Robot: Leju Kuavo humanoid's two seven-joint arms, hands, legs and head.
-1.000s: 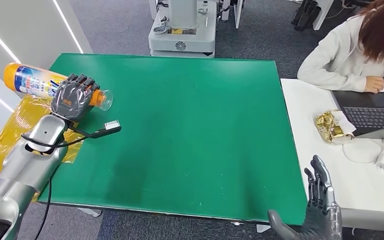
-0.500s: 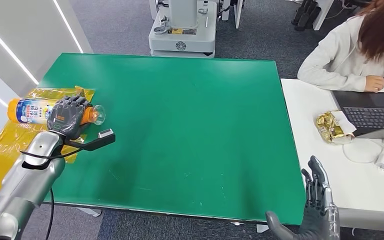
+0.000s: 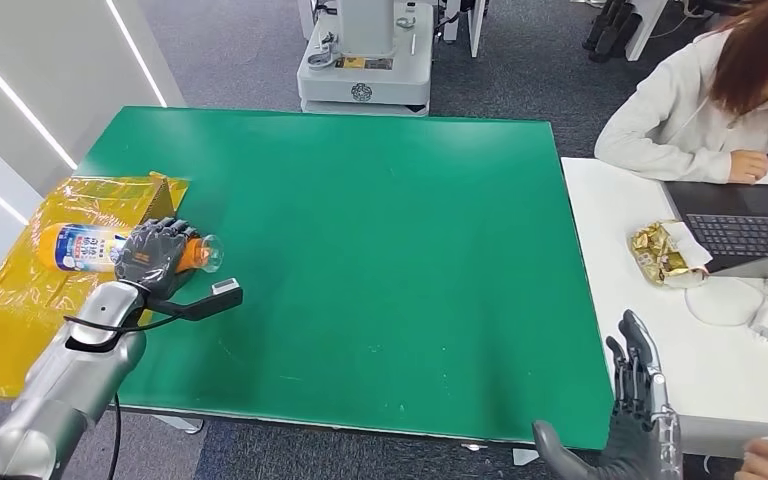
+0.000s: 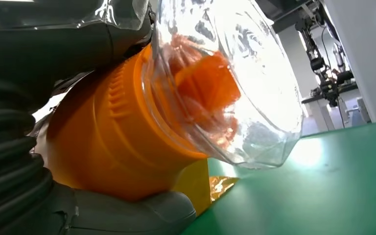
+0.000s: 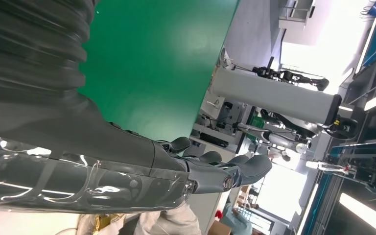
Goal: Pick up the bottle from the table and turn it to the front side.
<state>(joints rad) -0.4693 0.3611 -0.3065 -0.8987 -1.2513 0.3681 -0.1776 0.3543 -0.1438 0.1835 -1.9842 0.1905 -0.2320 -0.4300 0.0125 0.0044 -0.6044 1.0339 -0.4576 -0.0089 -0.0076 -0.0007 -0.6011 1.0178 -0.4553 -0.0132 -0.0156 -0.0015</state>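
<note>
One bottle (image 3: 90,247) is held lying on its side by the left hand (image 3: 155,257), low over the yellow sheet (image 3: 20,290) at the left edge of the green table (image 3: 390,230), probably so that its label can be turned to face front. The fingers are wrapped around the orange neck, and the arm is bent. The right hand (image 3: 642,415) is kept idle and open, fingers apart, off the table's near right corner. In the left wrist view, the orange neck (image 4: 103,142) is seen pressed against the thumb (image 4: 132,215), the clear cap (image 4: 225,83) just above the table. In the right wrist view, the right hand's fingers (image 5: 225,169) are extended and nothing is held.
</note>
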